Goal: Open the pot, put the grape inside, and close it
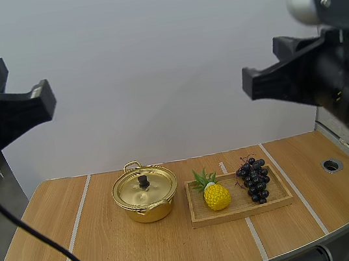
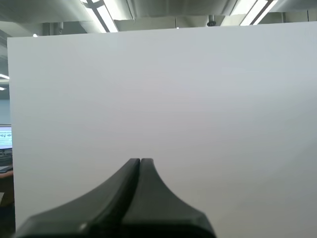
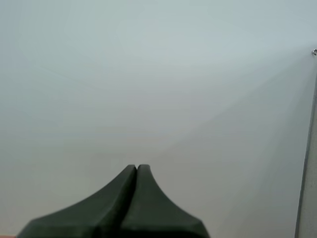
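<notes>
A gold pot point(image 1: 146, 202) stands on the wooden table, its lid point(image 1: 145, 187) on and a black knob point(image 1: 143, 182) at the lid's middle. To its right, a bunch of dark grapes point(image 1: 255, 180) lies on a wooden tray point(image 1: 238, 207). My left gripper point(image 2: 140, 161) is shut on nothing and faces a white wall. My right gripper point(image 3: 136, 167) is likewise shut, its fingers pressed into one wedge. In the high view both arms hang high above the table, far from the pot and grapes.
A yellow toy pineapple point(image 1: 215, 194) lies on the tray left of the grapes. A round hole point(image 1: 331, 165) sits in the table's right part. White lines cross the tabletop point(image 1: 57, 227). A white wall stands behind the table.
</notes>
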{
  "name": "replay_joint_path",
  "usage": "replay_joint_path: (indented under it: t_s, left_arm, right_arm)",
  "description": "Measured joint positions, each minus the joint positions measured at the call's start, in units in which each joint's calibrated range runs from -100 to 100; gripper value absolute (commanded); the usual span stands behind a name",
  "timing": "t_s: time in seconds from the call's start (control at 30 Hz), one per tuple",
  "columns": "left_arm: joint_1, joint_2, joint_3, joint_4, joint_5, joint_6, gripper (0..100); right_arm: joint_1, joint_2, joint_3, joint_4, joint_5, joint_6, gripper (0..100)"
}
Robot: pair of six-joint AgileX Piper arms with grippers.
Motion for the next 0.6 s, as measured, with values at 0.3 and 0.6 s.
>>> replay_joint_path:
  t_s: [0.3,0.6]
  left_arm:
    - [0.00,0.26,-1.79,0.00,8.08,2.20,0]
    - [0.00,13.14,-2.06,0.00,21.74,2.66,0]
  right_arm:
    - [0.00,0.42,-4.52,0.00,11.38,0.00,0]
    - [0.00,10.26,-4.68,0.00,22.09,0.00,0]
